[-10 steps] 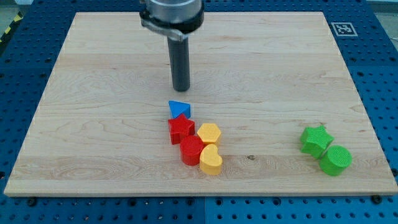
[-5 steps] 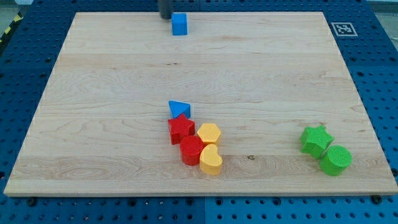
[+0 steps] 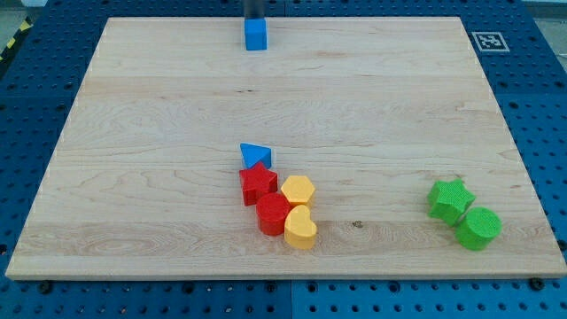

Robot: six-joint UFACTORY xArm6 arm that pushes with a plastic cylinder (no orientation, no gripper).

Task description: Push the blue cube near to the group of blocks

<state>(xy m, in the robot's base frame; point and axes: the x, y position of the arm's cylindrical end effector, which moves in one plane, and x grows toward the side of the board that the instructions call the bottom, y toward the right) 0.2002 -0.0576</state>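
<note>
The blue cube (image 3: 256, 35) sits near the board's top edge, a little left of centre. My tip (image 3: 254, 16) is at the view's top, right behind the cube on its far side, touching or nearly touching it. The group of blocks lies far below: a blue triangle (image 3: 255, 155), a red star (image 3: 258, 184), a red cylinder (image 3: 273, 214), a yellow hexagon (image 3: 299, 190) and a yellow heart (image 3: 300, 229), packed together at the lower centre.
A green star (image 3: 450, 198) and a green cylinder (image 3: 478, 228) stand together at the lower right. A black-and-white marker tag (image 3: 488, 41) is at the board's top right corner. The wooden board (image 3: 133, 133) lies on a blue perforated table.
My rod went from just above the blue triangle up to the view's top, then shifted right to sit directly behind the blue cube. The blocks have not moved.
</note>
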